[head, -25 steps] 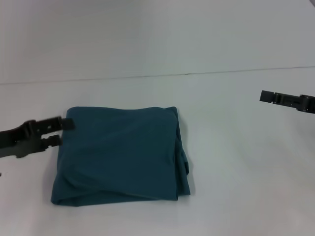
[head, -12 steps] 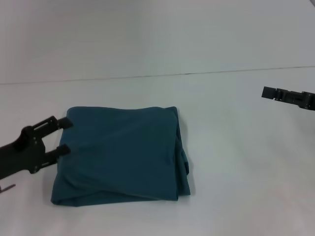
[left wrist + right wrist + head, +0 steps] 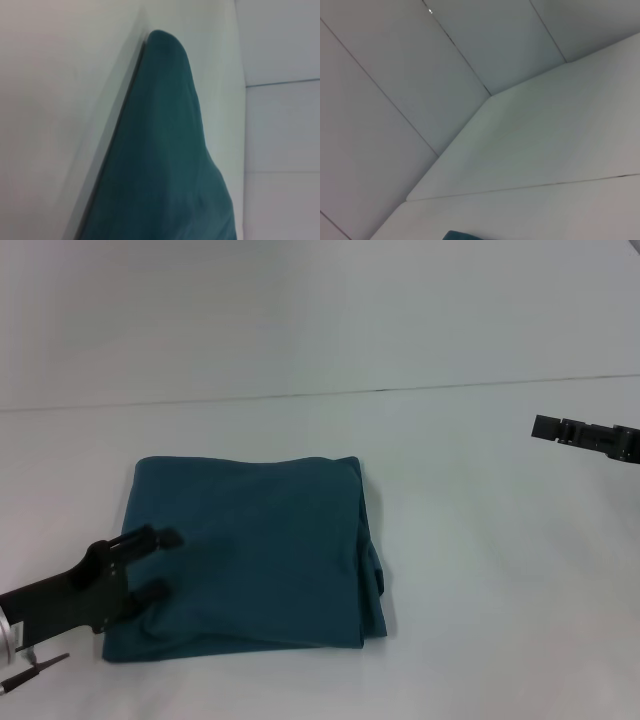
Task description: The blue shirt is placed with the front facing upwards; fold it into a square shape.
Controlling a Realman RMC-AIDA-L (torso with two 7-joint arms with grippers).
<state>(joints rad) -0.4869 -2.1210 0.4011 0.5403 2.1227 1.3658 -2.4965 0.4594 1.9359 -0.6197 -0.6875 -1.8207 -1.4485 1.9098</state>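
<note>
A pale table [image 3: 480, 570] ran back beyond a thin seam across its top. One blue shirt [image 3: 250, 555] lay on it left of centre, folded into a rough square, its lettering and collar hidden. The left gripper [image 3: 160, 563] hovered over the shirt's near left corner, fingers spread and holding nothing. Far right, the right gripper [image 3: 545, 427] hung above the table, arm cut off; I couldn't tell its fingers' state.

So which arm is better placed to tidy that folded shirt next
Left, probably. The left tool is over the near left corner of the blue shirt, fingers apart. The right tool hangs far off to the right, above bare table.
</note>
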